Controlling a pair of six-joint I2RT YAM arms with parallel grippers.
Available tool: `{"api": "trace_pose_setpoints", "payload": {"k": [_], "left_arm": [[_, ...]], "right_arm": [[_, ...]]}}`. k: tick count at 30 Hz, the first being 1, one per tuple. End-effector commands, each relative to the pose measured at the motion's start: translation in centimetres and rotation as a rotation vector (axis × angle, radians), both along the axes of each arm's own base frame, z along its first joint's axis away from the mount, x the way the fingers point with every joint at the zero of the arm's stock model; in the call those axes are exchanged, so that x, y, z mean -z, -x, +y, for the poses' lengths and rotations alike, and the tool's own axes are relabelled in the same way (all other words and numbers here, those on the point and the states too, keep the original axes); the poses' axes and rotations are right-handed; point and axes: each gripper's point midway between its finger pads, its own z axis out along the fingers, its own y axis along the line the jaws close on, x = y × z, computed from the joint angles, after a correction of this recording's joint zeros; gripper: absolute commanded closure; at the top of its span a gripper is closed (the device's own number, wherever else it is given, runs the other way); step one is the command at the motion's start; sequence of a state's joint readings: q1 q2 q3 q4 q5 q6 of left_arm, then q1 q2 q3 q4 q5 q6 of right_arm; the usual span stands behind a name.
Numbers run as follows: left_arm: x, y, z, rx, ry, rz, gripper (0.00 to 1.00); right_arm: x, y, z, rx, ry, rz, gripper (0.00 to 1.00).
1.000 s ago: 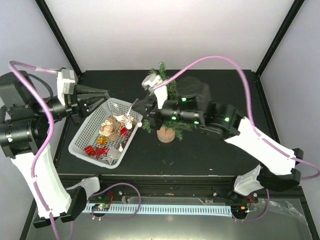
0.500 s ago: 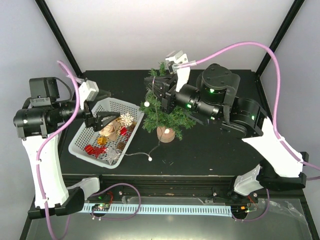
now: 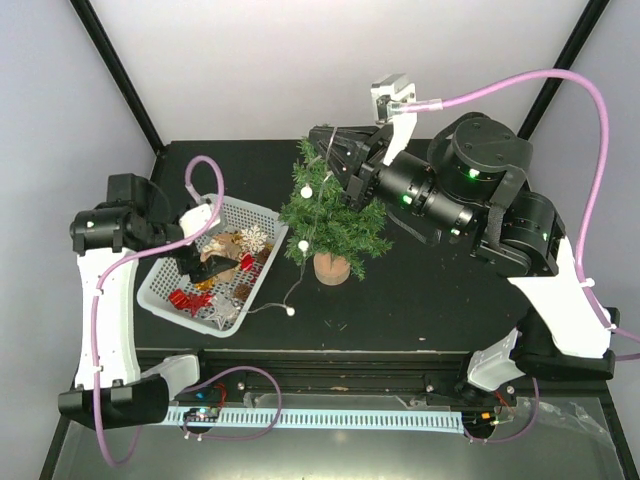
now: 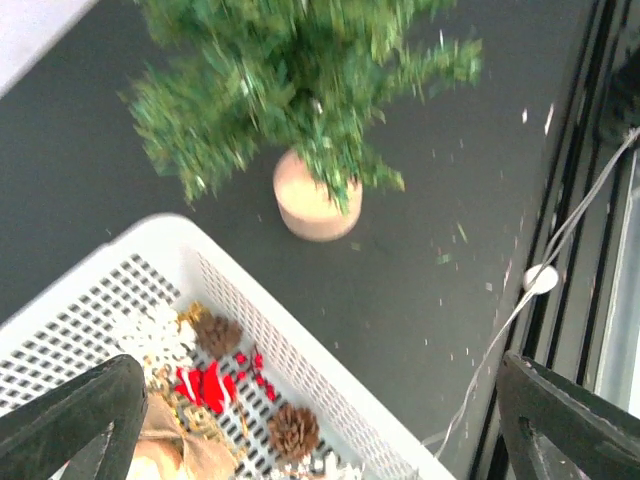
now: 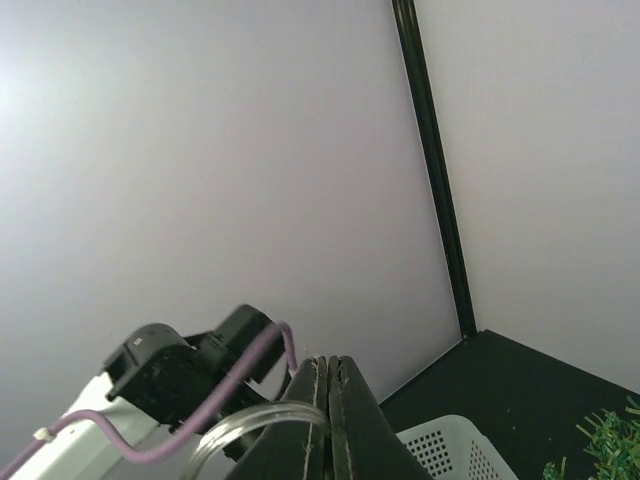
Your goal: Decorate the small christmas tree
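Note:
The small christmas tree [image 3: 330,215] stands upright on its tan base [image 3: 331,267] at mid-table; the left wrist view shows it blurred [image 4: 300,90]. A light string [image 3: 307,190] with white bulbs hangs down its left side. My right gripper [image 3: 320,134] is above the treetop, shut on the string's clear wire [image 5: 255,420], which loops out of the closed jaws [image 5: 330,362]. My left gripper [image 3: 212,262] hovers open over the white basket [image 3: 245,206], its fingers [image 4: 70,420] wide apart and holding nothing. In the basket [image 4: 260,290] lie pine cones [image 4: 292,430], a red bow [image 4: 205,385] and a white snowflake [image 4: 150,340].
The string's lower part runs across the black table into the basket, with a bulb [image 3: 291,310] near the front edge, also visible from the left wrist [image 4: 541,278]. A metal rail [image 3: 330,378] runs along the near edge. Black frame posts [image 3: 120,75] rise at the back corners.
The left gripper has opened and swung down over the basket. The right arm has risen from beside the tree to above its top, drawing the light string up along the branches.

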State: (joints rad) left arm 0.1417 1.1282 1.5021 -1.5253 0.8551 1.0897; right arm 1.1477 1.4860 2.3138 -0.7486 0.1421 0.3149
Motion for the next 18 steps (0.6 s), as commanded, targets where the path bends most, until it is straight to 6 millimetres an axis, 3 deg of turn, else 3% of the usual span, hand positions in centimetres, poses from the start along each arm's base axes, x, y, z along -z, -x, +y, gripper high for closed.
{"api": "trace_pose_setpoints", "payload": {"k": [1,10,15,18], "left_arm": [[5.0,0.7,1.4,0.105,-0.164,0.022,0.05],[12.5,3.3,0.1,0.196,-0.101,0.223,0.05],[14.4,4.4,-0.5,0.231,-0.079,0.250,0.04],[15.2,3.7,-0.6,0.209,-0.081,0.225,0.02]], "right_arm": [[-0.8,0.2,-1.0,0.019,-0.026,0.010,0.99],[-0.6,0.0,-1.1,0.030,-0.025,0.021,0.99],[-0.4,-0.1,-1.2,0.036,-0.021,0.031,0.99],[-0.2,-0.1,-1.2,0.037,-0.022,0.042,0.99]]}}
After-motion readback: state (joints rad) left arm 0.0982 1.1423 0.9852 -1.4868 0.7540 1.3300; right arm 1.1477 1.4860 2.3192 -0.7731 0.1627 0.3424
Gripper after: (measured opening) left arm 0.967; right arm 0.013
